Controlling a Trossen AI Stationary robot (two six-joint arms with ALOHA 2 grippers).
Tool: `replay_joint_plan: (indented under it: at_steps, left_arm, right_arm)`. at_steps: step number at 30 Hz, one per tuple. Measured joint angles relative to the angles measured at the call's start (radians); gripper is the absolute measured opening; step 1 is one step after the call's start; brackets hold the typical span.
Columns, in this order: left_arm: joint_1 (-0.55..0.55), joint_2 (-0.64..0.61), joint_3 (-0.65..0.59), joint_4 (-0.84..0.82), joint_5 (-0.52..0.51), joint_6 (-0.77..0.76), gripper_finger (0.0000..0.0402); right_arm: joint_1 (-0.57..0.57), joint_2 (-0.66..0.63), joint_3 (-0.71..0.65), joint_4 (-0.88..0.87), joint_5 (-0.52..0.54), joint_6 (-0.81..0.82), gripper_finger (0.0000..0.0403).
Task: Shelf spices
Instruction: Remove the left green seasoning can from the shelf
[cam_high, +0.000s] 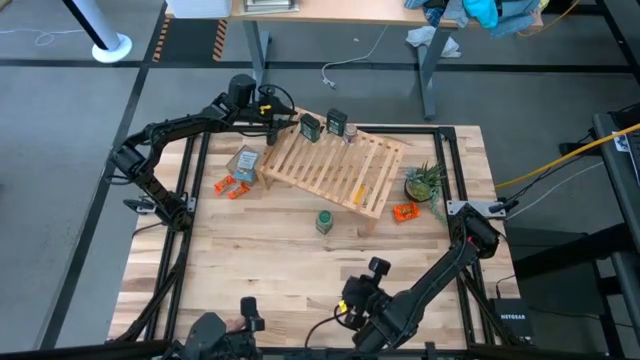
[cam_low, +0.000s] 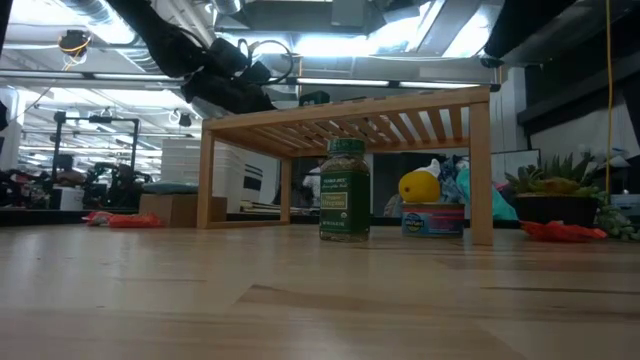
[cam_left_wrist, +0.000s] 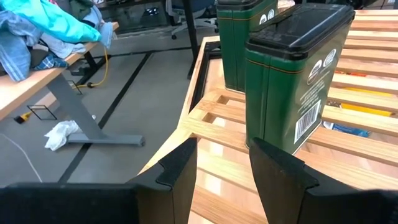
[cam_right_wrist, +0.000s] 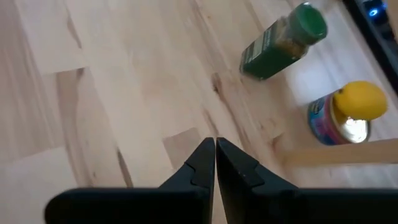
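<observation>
A pale wooden tabletop (cam_high: 250, 260) fills the middle of the high view, with grey floor around it. The slatted wooden shelf (cam_high: 335, 165) lies tilted in the upper centre of that frame. Two dark green square spice tins (cam_high: 310, 127) (cam_high: 337, 122) stand on its upper left end. One round green-capped spice jar (cam_high: 324, 221) stands on the table just below the shelf. A fourth jar stands on the shelf just right of the two tins. The left gripper (cam_high: 287, 124) sits at the shelf's upper left corner beside the nearer tin, jaws partly open and holding nothing. The right gripper (cam_right_wrist: 215, 163) hangs over bare table at the lower centre, jaws closed together and empty. Two orange clusters (cam_high: 231, 186) (cam_high: 405, 212) lie at either end of the shelf
</observation>
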Motion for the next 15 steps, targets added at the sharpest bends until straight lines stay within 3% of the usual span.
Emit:
replay_joint_plan:
  at_steps: [10,15]
  left_arm:
    - [0.0,0.0,0.0,-0.001,0.01,-0.044,0.0141]
    - [0.0,0.0,0.0,-0.006,0.084,-0.117,0.0141]
  right_arm:
    - [0.0,0.0,0.0,0.058,-0.051,0.001,0.0021]
    - [0.0,0.0,0.0,0.175,-0.058,0.001,0.0021]
